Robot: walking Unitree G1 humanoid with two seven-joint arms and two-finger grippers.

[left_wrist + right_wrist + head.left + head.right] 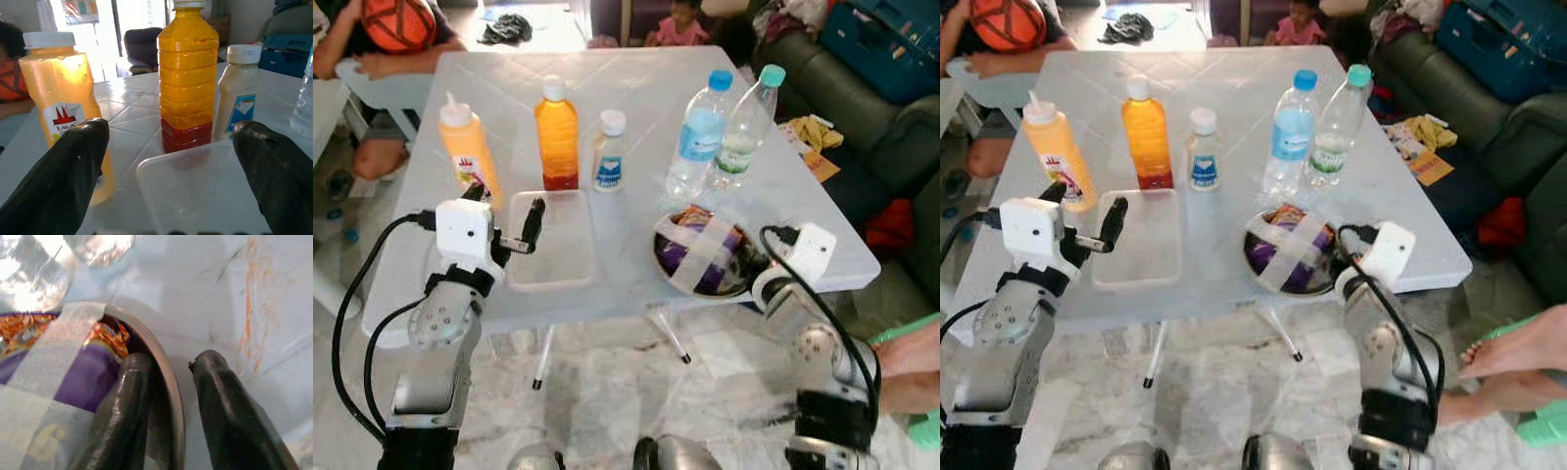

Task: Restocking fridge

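On the white table (636,83) stand an orange sauce squeeze bottle (465,147), an orange juice bottle (557,137), a small white bottle (609,152) and two clear water bottles (700,137). An empty clear plastic container (553,240) lies in front of them. My left gripper (511,208) is open at the container's left end, one finger by the squeeze bottle (58,112), the other over the container (205,191). A taped metal bowl (690,290) holds purple packets. My right gripper (168,382) is open around its right rim (171,377), one finger inside and one outside.
The table's front edge lies just below both grippers. A dark sofa (862,108) stands to the right, with a person's foot (906,362) near my right arm. People sit beyond the table's far side (396,39). Marble floor (607,392) lies beneath.
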